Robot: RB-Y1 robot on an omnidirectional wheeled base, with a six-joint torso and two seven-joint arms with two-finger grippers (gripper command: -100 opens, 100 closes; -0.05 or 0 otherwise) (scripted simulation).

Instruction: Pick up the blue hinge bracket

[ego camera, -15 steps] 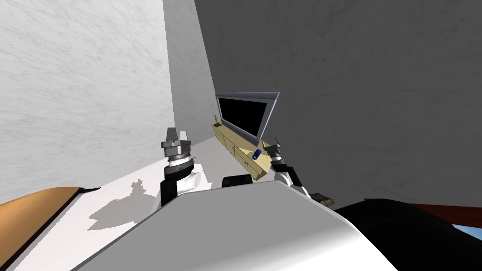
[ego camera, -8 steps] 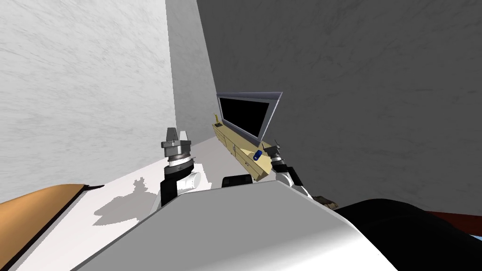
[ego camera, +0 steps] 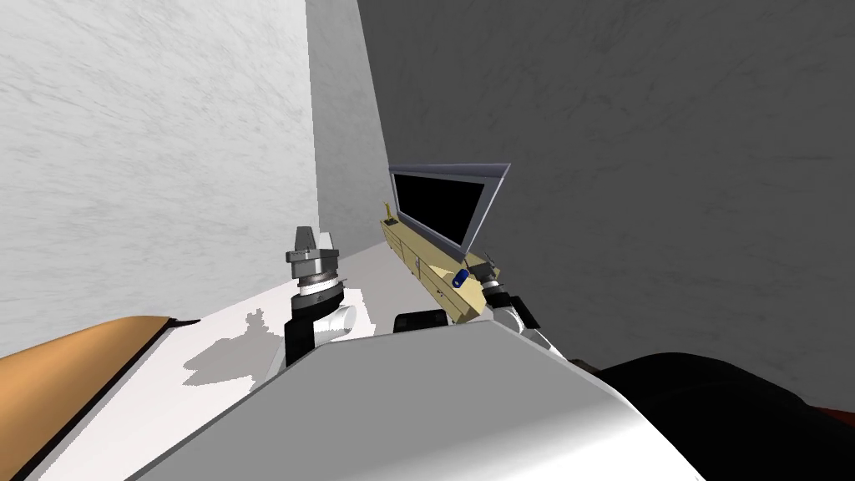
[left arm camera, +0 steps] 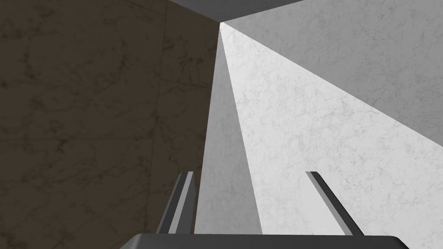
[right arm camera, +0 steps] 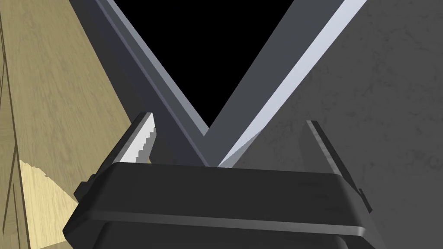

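Currently, the bracket (ego camera: 459,278) lies at the cabinet's (ego camera: 444,294) near end, apparently just beside the right gripper (right arm camera: 229,120), whose fingers stand apart and empty; the left gripper (left arm camera: 249,173) is likewise released.

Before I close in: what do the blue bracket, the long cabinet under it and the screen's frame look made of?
Blue bracket: plain deep blue, too small for texture; metal or plastic, cannot tell. Cabinet: wood, matt light tan, grain lines plain in the right wrist view. Screen frame: smooth grey with a pale sheen along one edge; probably metal or plastic.
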